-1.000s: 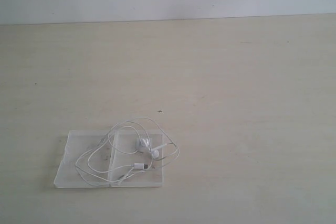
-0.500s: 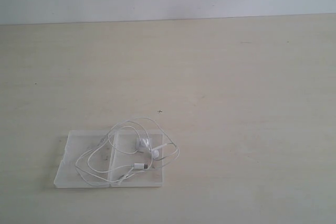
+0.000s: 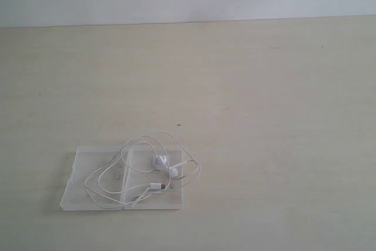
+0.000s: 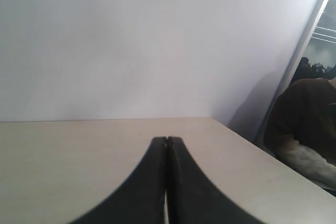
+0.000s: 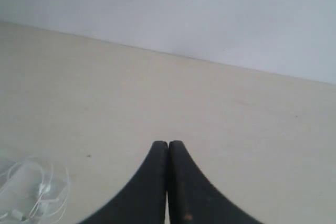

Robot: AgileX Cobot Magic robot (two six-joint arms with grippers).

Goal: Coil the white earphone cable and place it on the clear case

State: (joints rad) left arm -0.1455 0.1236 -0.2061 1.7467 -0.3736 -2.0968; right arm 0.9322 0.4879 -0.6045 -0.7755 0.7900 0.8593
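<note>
flat translucent plastic case (image 3: 75, 186) of two hinged rectangular halves: lies opened out on the pale beige tabletop (image 3: 264, 116), near the front-left of the exterior view, slightly scuffed.

very thin white earphone cable (image 3: 158, 160): rests in loose, tangled loops on top of that case, spread over both halves. two small earbuds close together on the right half, small plug just in front of them on the same half. one loop spills past the far edge of the case, another past its right edge, both onto the table.

left gripper (image 4: 167, 140): black fingers pressed together tip to tip, clenched on nothing, poised over bare tabletop and facing a plain white wall (image 4: 131, 45). person in a dark top (image 4: 310, 114) at the table's right side in that view.

right gripper (image 5: 168, 143): likewise clamped closed and empty, above bare table. cable (image 5: 39, 190) and part of the case visible at the corner of its wrist view, apart from the fingertips.
</note>
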